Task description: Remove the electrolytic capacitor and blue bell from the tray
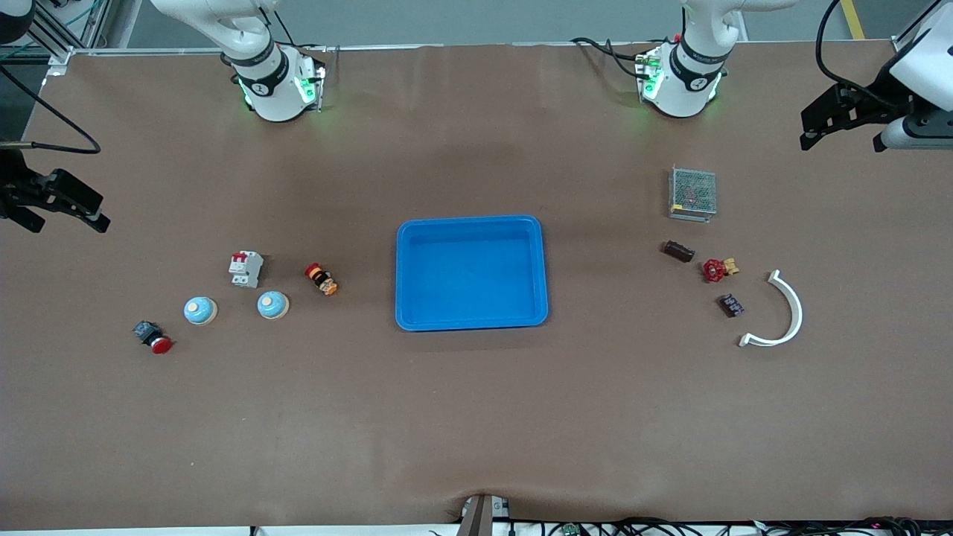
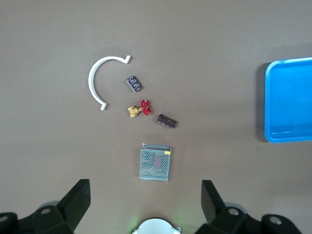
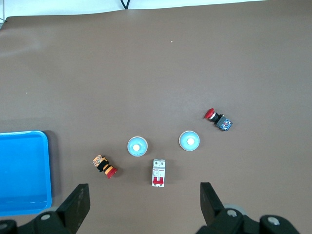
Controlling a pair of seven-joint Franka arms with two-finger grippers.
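Observation:
Two light-blue dome bells (image 1: 200, 310) (image 1: 272, 304) sit toward the right arm's end of the table, and the right wrist view shows both bells (image 3: 137, 146) (image 3: 189, 140). A dark brown capacitor (image 1: 679, 251) (image 2: 166, 121) lies toward the left arm's end. Between them stands a blue tray (image 1: 470, 220) with nothing in it. My right gripper (image 1: 67, 219) (image 3: 145, 202) hangs open high over its end of the table. Over the other end, my left gripper (image 1: 837, 138) (image 2: 146, 200) is open too. Neither holds anything.
Near the bells are a white circuit breaker (image 1: 246, 269), a red push button (image 1: 153, 336) and an orange-and-black button (image 1: 322, 279). By the capacitor are a metal mesh box (image 1: 692, 193), a red-handled brass valve (image 1: 718, 269), a small black block (image 1: 730, 305) and a white curved clip (image 1: 785, 313).

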